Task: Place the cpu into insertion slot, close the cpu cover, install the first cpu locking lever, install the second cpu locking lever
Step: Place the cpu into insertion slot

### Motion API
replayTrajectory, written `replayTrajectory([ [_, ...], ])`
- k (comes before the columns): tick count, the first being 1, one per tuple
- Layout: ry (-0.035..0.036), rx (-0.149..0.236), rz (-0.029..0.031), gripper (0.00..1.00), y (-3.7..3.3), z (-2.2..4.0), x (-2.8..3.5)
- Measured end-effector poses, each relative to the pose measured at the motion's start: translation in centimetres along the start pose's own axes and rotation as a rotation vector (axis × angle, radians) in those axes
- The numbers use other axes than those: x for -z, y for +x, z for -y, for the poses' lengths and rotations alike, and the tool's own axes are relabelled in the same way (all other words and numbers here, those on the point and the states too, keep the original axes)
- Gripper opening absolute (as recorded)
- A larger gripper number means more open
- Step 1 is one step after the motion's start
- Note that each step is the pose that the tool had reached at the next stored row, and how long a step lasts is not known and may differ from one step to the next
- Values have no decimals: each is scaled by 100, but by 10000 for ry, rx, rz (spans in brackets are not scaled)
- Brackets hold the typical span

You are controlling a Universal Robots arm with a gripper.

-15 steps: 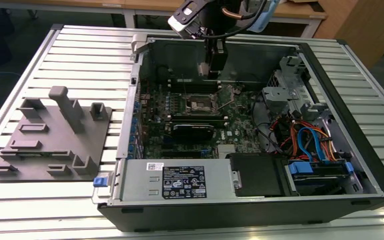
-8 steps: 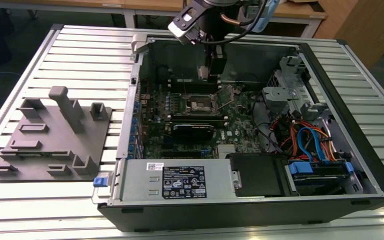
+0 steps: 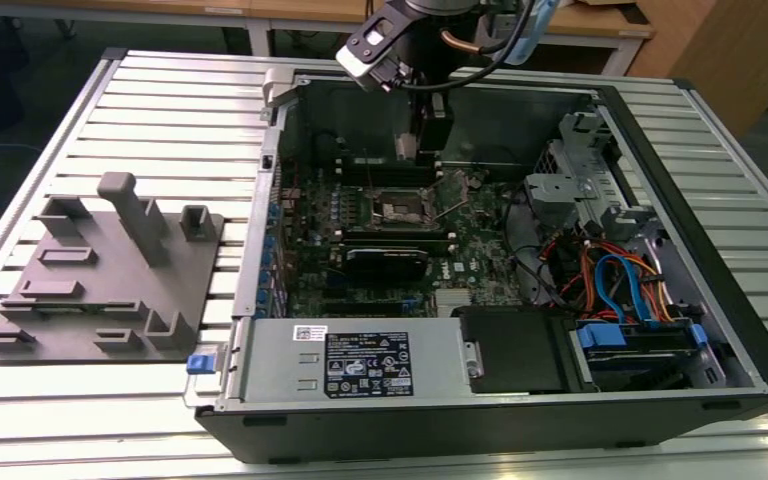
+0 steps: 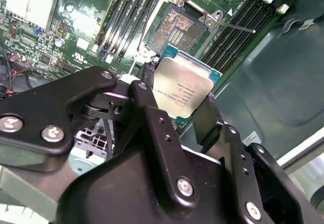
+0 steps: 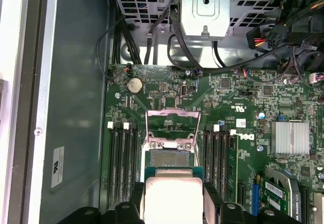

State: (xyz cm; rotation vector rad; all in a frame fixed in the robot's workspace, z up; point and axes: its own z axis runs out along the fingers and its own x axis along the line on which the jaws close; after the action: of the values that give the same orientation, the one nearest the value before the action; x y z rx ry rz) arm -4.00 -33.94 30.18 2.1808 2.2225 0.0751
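My gripper [image 4: 179,96] is shut on the cpu [image 4: 183,88], a flat square chip with a silver-tan top and a green edge, one black finger [image 4: 148,79] on each of two opposite sides. The cpu [image 5: 173,198] hangs above the motherboard, beside the insertion slot [image 5: 169,157] and apart from it. The insertion slot [image 4: 178,26] lies bare, its contact field showing. The cpu cover [image 5: 172,112] stands flipped open on the slot's far side. A thin metal locking lever [image 4: 235,27] sticks out beside the slot. In the exterior view my gripper [image 3: 420,150] reaches down into the case behind the insertion slot [image 3: 398,207].
The open computer case [image 3: 704,200] lies on a slatted table [image 3: 157,90]. Black memory slots [image 5: 121,158] flank the slot on both sides. A drive cage [image 5: 202,6] and cable bundles [image 3: 611,280] sit near the board. A grey fixture plate [image 3: 104,280] rests at the exterior view's left.
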Motion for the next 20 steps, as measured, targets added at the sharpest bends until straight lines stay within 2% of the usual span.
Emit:
replayTrajectory([
  [9, -1, 0, -2, 54, 0, 0, -10],
  [20, -2, 53, -3, 54, -3, 11, -200],
])
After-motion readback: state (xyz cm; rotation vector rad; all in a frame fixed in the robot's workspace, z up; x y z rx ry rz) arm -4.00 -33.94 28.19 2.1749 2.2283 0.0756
